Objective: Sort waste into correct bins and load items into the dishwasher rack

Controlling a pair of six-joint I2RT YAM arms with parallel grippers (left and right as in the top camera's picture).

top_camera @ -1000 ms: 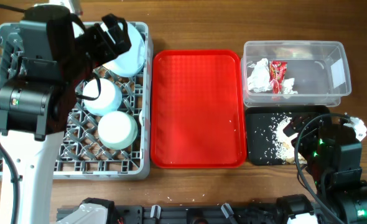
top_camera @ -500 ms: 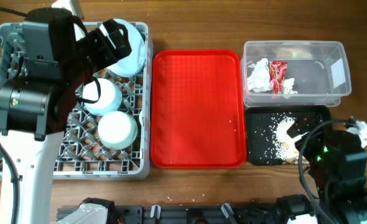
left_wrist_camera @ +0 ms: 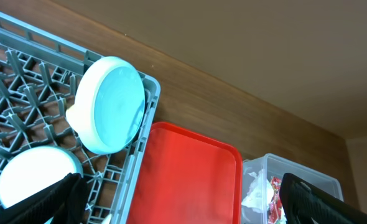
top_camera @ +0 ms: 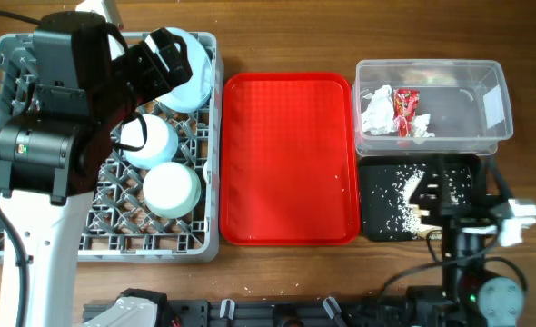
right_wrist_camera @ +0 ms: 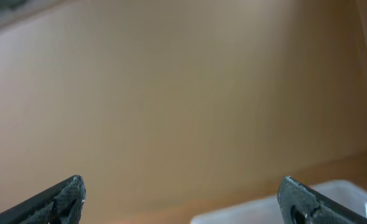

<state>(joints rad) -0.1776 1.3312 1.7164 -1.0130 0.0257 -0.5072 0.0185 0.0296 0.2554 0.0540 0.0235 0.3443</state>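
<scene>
apparently nearly done: napkin [top_camera: 375, 111], red wrapper [top_camera: 404, 104] in clear tub [top_camera: 486, 73]; rice [top_camera: 400, 186] in black tray [top_camera: 374, 177]; bowls [top_camera: 171, 188] in rack [top_camera: 141, 247]. left end effector [left_wrist_camera: 180, 199], right end effector [right_wrist_camera: 182, 199] both spread, empty.

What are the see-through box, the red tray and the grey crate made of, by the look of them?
The see-through box is likely clear, glossy plastic: its contents show through the walls. The red tray is probably moulded plastic, with a finely textured face and a raised rim. The grey crate looks like matte moulded plastic, an open lattice with pegs.
</scene>
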